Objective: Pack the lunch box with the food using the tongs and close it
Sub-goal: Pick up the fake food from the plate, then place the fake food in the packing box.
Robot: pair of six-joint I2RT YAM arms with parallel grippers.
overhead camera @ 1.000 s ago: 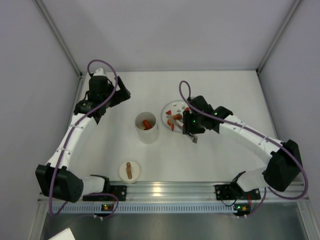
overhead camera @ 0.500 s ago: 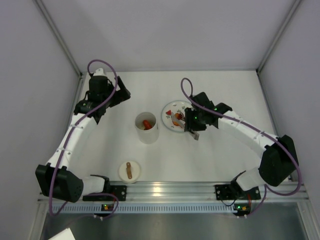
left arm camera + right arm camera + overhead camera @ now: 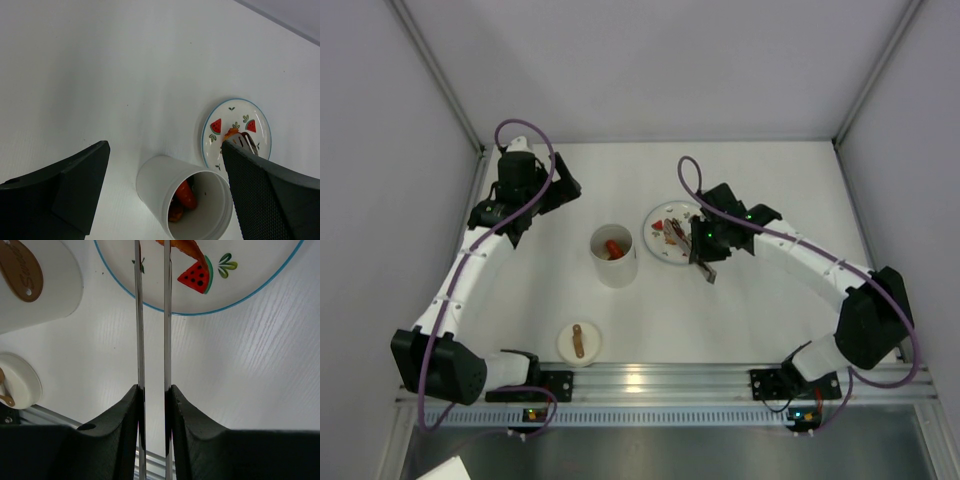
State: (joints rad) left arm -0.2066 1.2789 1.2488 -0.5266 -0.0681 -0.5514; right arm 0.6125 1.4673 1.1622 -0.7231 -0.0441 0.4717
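Note:
My right gripper [image 3: 152, 395] is shut on the tongs [image 3: 137, 315], squeezing the two slim arms close together. Their tips reach onto the watermelon plate [image 3: 655, 215], where one scalloped tip [image 3: 245, 142] rests against an orange strip of food [image 3: 231, 132]. Whether the strip is pinched does not show. The lunch box [image 3: 613, 258] stands upright left of the plate with red and orange food [image 3: 185, 196] inside. Its lid [image 3: 579, 342] lies near the front rail. My left gripper [image 3: 560, 190] hangs open at the back left, apart from the lunch box [image 3: 165, 185].
The plate [image 3: 260, 285] has a blue rim and red watermelon marks. The lunch box [image 3: 45, 285] bears a brown oval label. Walls enclose the table on the left, back and right, and a metal rail [image 3: 650, 380] runs along the front edge.
My right gripper has shifted toward the plate and closed further, drawing the tongs' arms together. The left arm, lunch box and lid have not moved.

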